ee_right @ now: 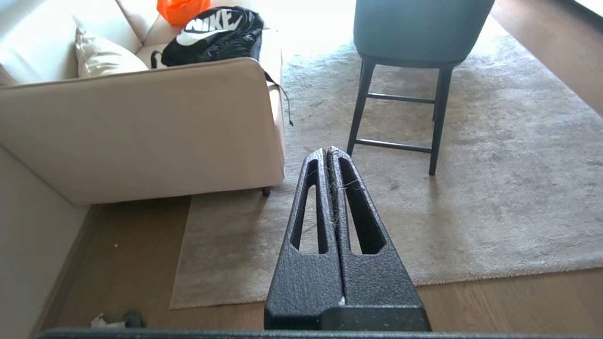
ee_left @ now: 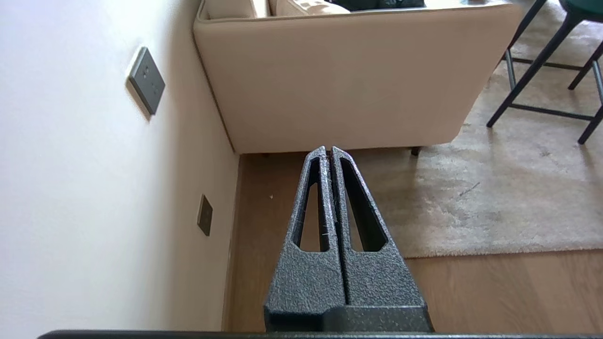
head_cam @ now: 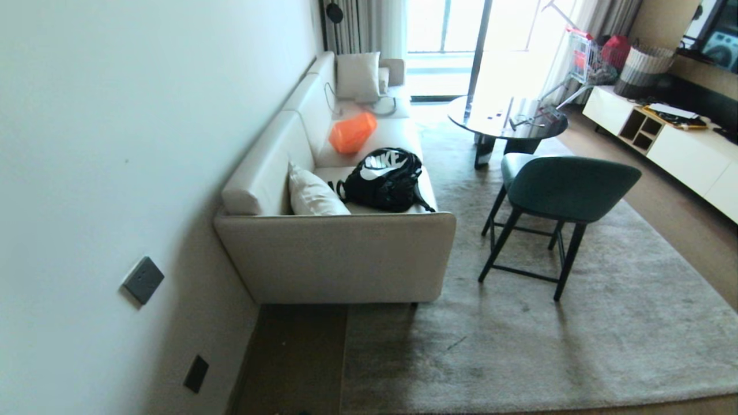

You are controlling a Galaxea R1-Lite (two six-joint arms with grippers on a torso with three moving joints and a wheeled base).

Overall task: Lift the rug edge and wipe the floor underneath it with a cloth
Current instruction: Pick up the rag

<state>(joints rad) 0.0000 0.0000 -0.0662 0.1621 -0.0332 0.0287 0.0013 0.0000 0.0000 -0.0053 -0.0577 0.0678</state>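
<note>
The big grey-beige rug (head_cam: 576, 323) lies flat in front of the sofa. Its near rug edge (ee_right: 494, 277) runs straight along the brown wood floor (ee_right: 509, 306) and ends at a corner (ee_right: 173, 306). The same rug edge (ee_left: 494, 252) appears in the left wrist view. A small white and dark cloth (ee_right: 118, 321) lies on the floor near the wall, beside that corner. My left gripper (ee_left: 328, 149) is shut and empty, held above the floor. My right gripper (ee_right: 327, 150) is shut with only stray fibres on it, above the rug. Neither arm shows in the head view.
A cream sofa (head_cam: 346, 253) stands against the white wall (head_cam: 115, 173), carrying a black backpack (head_cam: 383, 178) and an orange bag (head_cam: 351, 132). A green chair (head_cam: 553, 196) stands on the rug before a round dark table (head_cam: 507, 118). Wall sockets (ee_left: 147, 80) sit low beside the sofa.
</note>
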